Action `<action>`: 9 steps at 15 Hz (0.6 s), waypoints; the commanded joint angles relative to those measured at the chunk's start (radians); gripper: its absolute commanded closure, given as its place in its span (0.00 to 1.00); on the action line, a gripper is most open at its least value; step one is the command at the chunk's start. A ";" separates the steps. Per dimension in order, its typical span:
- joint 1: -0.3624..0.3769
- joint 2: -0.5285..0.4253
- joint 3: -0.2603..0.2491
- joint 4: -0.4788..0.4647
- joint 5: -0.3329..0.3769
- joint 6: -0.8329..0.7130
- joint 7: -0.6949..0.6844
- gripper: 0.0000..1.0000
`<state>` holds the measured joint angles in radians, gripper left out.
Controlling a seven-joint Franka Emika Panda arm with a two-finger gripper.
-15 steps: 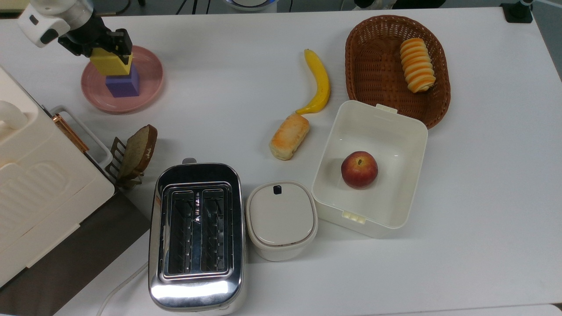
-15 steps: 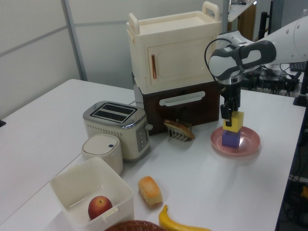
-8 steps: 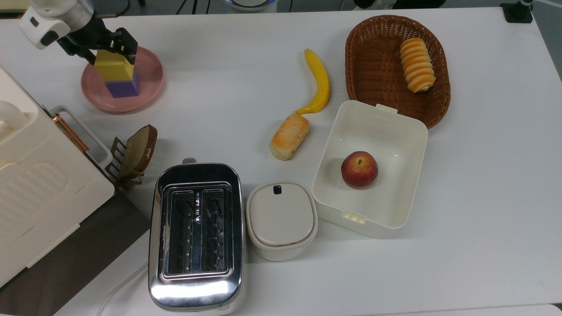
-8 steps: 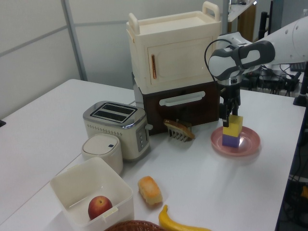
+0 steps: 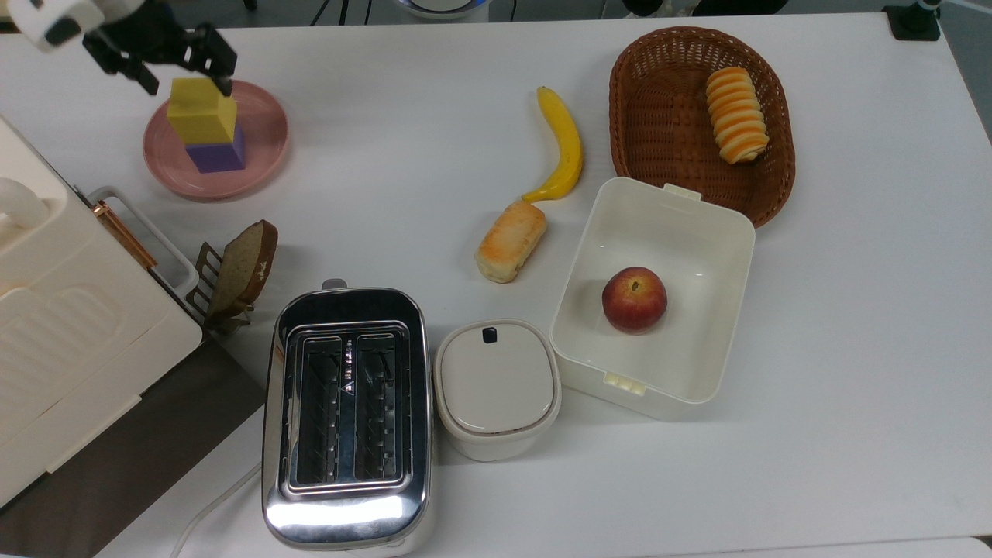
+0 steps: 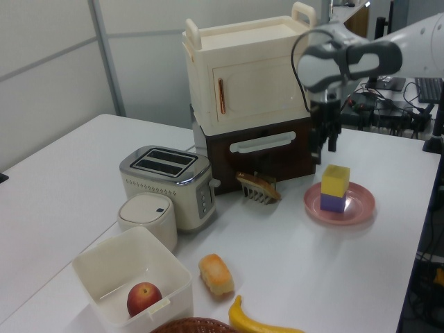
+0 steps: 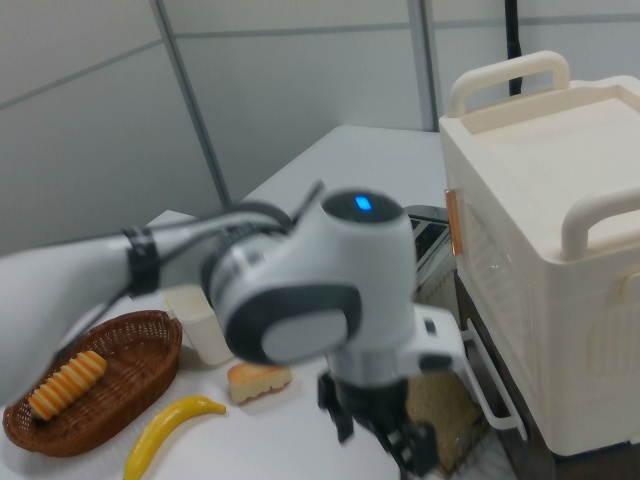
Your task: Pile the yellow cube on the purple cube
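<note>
Glossy chrome toaster [image 5: 346, 418], woven wicker basket [image 5: 666, 132], matte yellow cube [image 5: 201, 110].

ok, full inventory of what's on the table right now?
yellow cube: 1, yellow, on the purple cube
purple cube: 1, blue-violet, on the plate
plate: 1, pink
banana: 1, yellow
bread roll: 1, golden
basket: 1, brown, holds a striped pastry
box: 1, white, holds an apple
toaster: 1, silver
lidded jar: 1, white
toast rack: 1, one slice
cabinet: 1, cream
gripper: 1, black, open, above the yellow cube
</note>
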<state>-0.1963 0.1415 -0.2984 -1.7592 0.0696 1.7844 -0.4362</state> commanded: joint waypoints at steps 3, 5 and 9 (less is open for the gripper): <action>0.168 -0.072 0.004 0.124 -0.014 -0.169 0.229 0.00; 0.244 -0.100 0.016 0.133 -0.030 -0.174 0.344 0.00; 0.278 -0.106 0.158 0.139 -0.048 -0.171 0.462 0.00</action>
<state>0.0745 0.0475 -0.2273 -1.6194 0.0492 1.6345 -0.0304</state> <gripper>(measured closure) 0.000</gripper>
